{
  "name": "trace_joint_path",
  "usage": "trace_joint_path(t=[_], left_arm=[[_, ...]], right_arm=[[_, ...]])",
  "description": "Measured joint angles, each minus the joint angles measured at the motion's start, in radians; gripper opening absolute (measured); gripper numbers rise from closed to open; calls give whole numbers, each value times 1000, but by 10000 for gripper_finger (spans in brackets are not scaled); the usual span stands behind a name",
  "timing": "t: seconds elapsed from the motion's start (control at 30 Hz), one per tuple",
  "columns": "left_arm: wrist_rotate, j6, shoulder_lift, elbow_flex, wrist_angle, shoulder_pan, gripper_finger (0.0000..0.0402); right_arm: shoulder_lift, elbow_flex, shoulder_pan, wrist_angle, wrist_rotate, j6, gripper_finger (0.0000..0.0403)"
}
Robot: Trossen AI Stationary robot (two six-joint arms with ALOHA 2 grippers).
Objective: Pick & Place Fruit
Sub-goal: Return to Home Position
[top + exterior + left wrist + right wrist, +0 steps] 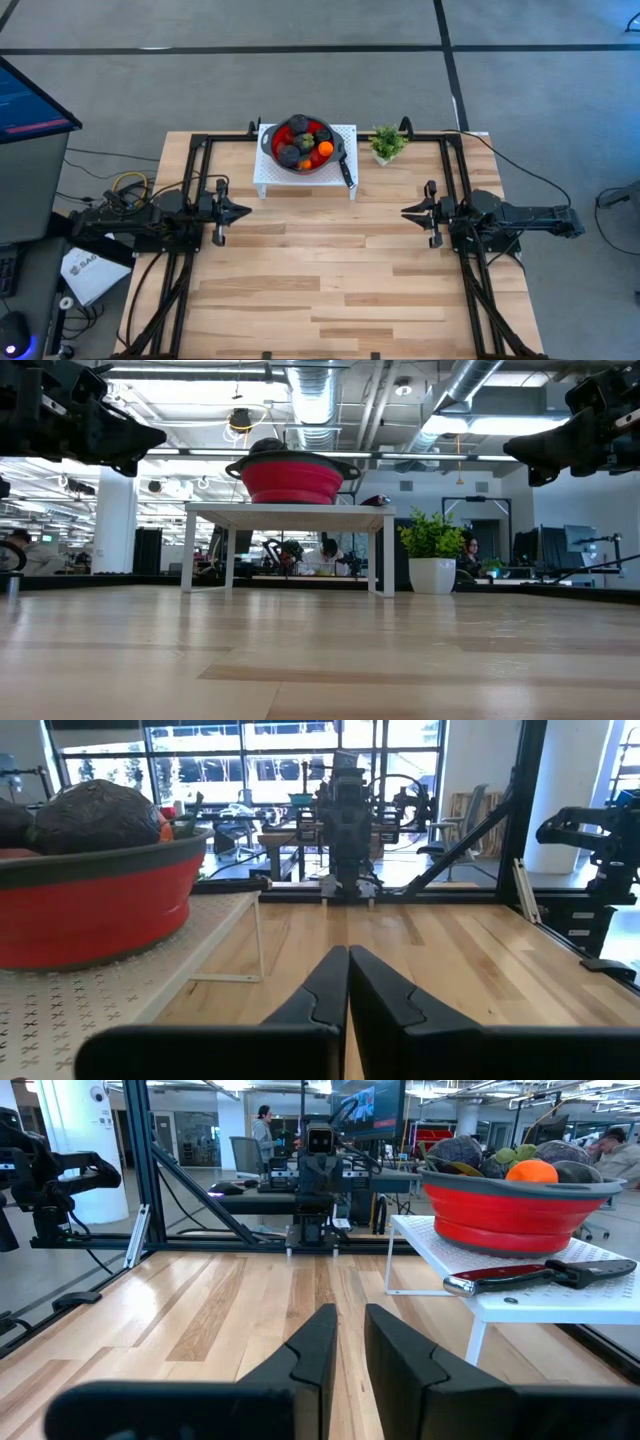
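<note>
The fruit (303, 140) lies heaped in a red bowl (277, 127): dark purple, dark green, red and orange pieces. The bowl stands on a small white perforated stand (266, 176) at the middle of the table's far edge. In the right wrist view an orange piece (532, 1171) tops the bowl (505, 1220). In the left wrist view a dark piece (95, 815) rises above the rim. My left gripper (243, 211) hovers shut over the table's left side, pointing right. My right gripper (406, 212) hovers over the right side, pointing left, its fingers a narrow gap apart. Both hold nothing.
A black knife (346, 170) lies on the stand's right edge beside the bowl, also seen in the right wrist view as the knife (540, 1275). A small green potted plant (387, 143) stands right of the stand. Bare wooden tabletop (320, 270) spreads between and in front of the arms.
</note>
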Motion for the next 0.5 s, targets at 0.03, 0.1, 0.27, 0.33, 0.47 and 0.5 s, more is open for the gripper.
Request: trace_joint_path(t=[0.03, 0.1, 0.27, 0.33, 0.47, 0.5], left_arm=[[0, 0, 0, 0, 1, 0, 8], [0, 0, 0, 0, 4, 0, 8], [0, 0, 0, 0, 7, 0, 8], [0, 0, 0, 0, 8, 0, 8], [0, 0, 0, 0, 9, 0, 8], [0, 0, 0, 0, 9, 0, 8]], right_arm=[[0, 0, 0, 0, 0, 0, 49], [0, 0, 0, 0, 0, 0, 49], [0, 0, 0, 0, 0, 0, 49], [0, 0, 0, 0, 0, 0, 49], [0, 0, 0, 0, 0, 0, 49], [0, 0, 0, 0, 0, 0, 49]])
